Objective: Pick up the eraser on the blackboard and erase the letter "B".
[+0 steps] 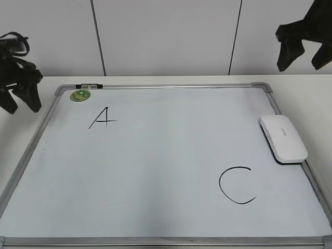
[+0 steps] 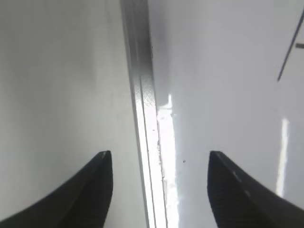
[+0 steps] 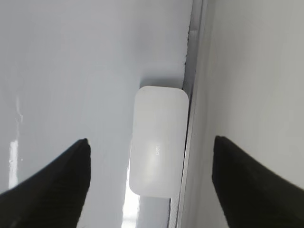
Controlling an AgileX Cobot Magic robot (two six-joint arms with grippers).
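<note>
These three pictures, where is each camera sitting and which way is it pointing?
Exterior view: in front, looking down at a slant at the whiteboard; both grippers hang at the top corners.
Left wrist view: on the left arm, looking down at the board's left frame edge between the open left gripper.
Right wrist view: looking down on the eraser between the open right gripper.
Shared: the eraser shows in exterior and right wrist views.

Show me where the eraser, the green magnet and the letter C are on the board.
eraser (image 1: pixel 283 138), exterior view, middle of its white top.
green magnet (image 1: pixel 80 95), exterior view, centre of the round disc.
letter C (image 1: pixel 221 185), exterior view, on the left curve of its black stroke.
</note>
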